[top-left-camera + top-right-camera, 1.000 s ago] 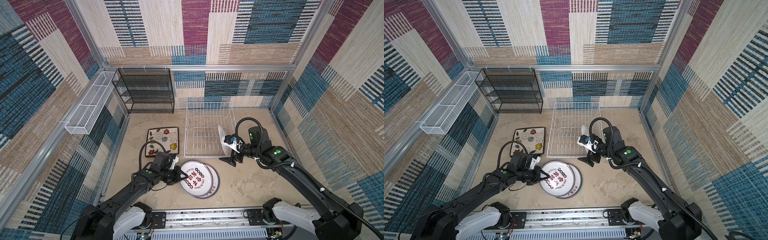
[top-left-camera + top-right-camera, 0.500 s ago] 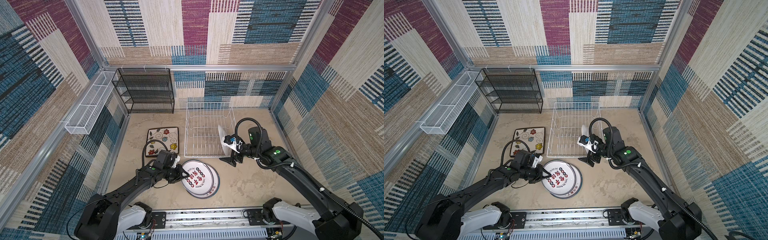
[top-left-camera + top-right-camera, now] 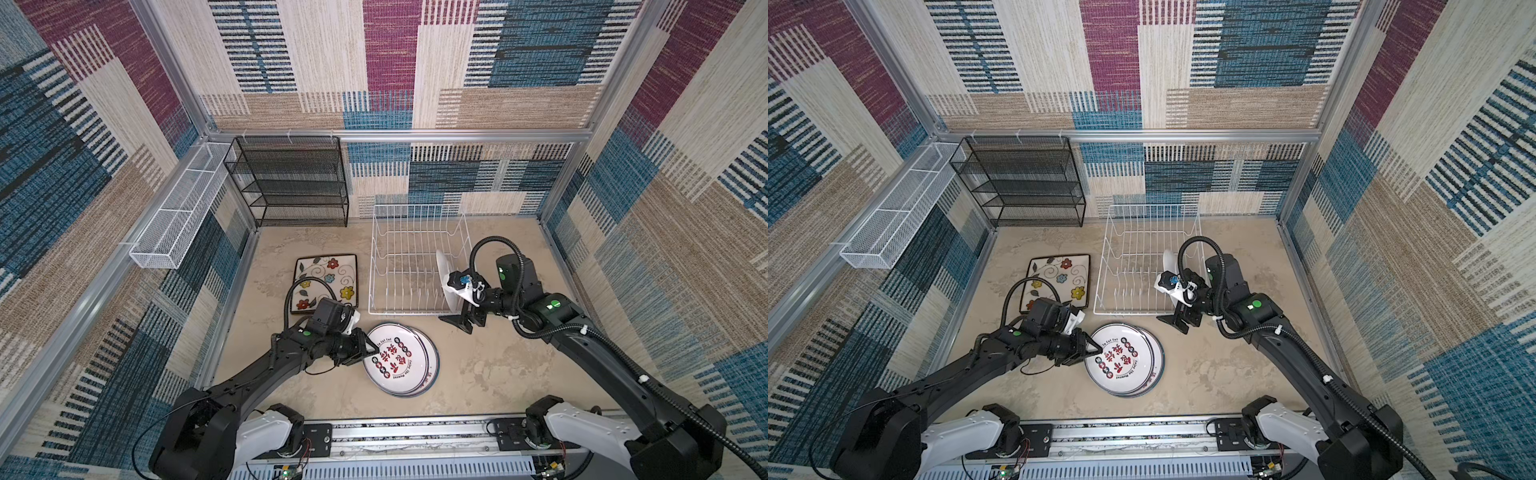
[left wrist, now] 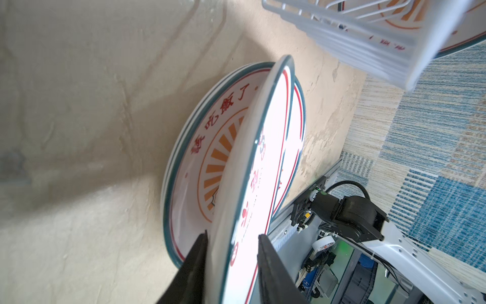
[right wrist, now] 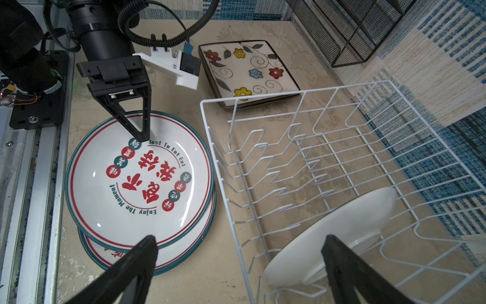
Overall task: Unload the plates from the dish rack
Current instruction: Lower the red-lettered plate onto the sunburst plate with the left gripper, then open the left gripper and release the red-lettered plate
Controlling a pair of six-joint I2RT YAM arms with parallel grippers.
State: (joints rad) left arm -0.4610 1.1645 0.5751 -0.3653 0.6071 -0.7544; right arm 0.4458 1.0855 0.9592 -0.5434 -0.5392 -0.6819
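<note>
The left claw [image 4: 232, 237], narrowly parted (gripping or loose, I cannot tell), straddles the top round plate [image 3: 397, 357], apparently to seat it on the stack [image 5: 184, 252] at six o'clock of the dish rack [image 3: 409, 312], whose last plate [image 5: 339, 231] faces the wide-open right claw [image 5: 239, 237].

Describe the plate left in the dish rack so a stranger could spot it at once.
Find the white wire dish rack toward the back of the table. At its right side, near the front, one round white plate stands on edge among the wires. The stacked round plates and the square plate lie face up outside the rack.
</note>
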